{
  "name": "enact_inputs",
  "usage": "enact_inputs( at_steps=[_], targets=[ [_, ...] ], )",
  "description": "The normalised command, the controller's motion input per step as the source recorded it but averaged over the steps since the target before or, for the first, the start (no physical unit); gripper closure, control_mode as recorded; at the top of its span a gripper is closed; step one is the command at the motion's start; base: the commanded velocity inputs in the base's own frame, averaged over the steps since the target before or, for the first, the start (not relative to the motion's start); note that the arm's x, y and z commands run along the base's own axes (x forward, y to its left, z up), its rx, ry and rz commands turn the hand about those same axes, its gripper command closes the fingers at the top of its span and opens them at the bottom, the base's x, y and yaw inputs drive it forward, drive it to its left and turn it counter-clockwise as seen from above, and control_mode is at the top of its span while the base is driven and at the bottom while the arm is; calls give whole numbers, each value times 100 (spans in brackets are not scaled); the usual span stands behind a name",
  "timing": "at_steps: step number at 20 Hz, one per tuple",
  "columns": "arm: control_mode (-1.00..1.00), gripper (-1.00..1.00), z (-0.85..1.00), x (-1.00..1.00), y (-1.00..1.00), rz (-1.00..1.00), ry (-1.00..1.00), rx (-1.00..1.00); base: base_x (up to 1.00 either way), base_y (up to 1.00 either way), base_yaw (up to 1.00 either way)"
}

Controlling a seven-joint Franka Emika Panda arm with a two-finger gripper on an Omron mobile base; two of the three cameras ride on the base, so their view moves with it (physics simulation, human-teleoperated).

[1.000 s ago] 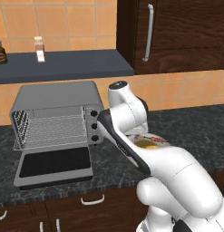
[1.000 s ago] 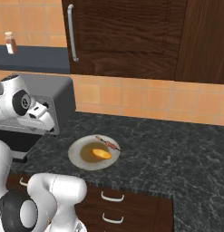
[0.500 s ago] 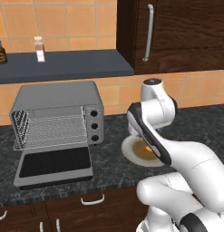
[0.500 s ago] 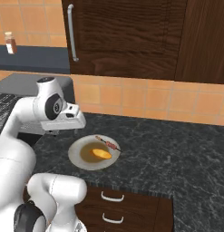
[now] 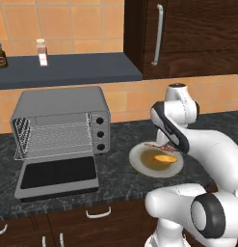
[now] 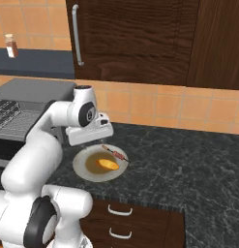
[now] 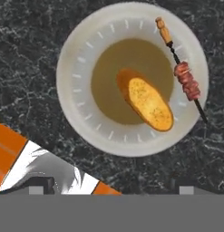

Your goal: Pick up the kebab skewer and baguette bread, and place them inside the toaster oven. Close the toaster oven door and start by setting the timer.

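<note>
A white plate (image 7: 72, 68) on the dark counter carries the golden baguette bread (image 7: 149, 103) in its brown centre and the kebab skewer (image 7: 186, 81) along one rim. My gripper (image 7: 111, 190) hangs open above the plate, pointing down, with nothing between its fingers. From the right base view, the hand (image 6: 90, 138) hovers just left of the skewer (image 6: 116, 154) and the baguette bread (image 6: 109, 164). The grey toaster oven (image 5: 60, 103) stands to the left. The toaster oven door (image 5: 58, 176) lies folded down flat, and the wire racks are bare.
Three dark knobs (image 5: 99, 132) sit on the oven's right panel. A shelf above holds a jar (image 5: 1, 54) and a small bottle (image 5: 42, 52). A dark wall cabinet with a bar handle (image 5: 159, 34) hangs over the plate (image 5: 139, 166). Drawers run below the counter edge.
The arm has swung right, from in front of the toaster oven to above the plate. The gripper stayed open. Plate, bread and skewer have not moved.
</note>
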Motion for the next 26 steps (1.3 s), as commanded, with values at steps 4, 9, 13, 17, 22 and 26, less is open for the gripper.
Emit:
enact_inputs(
  at_steps=[4,9,13,17,22,26],
  targets=[
    [-100,-100,-42,42,-42,36,27,8,0,0,0],
    [-100,-100,-69,65,-16,29,20,5,0,0,0],
    [-100,-100,-68,42,0,4,3,2,0,0,0],
    [-100,-100,-36,17,0,0,-23,0,0,0,0],
    [-100,-100,-45,-8,0,0,-31,0,0,0,0],
    [-100,-100,-21,-48,3,-3,-15,-1,0,0,0]
  ],
)
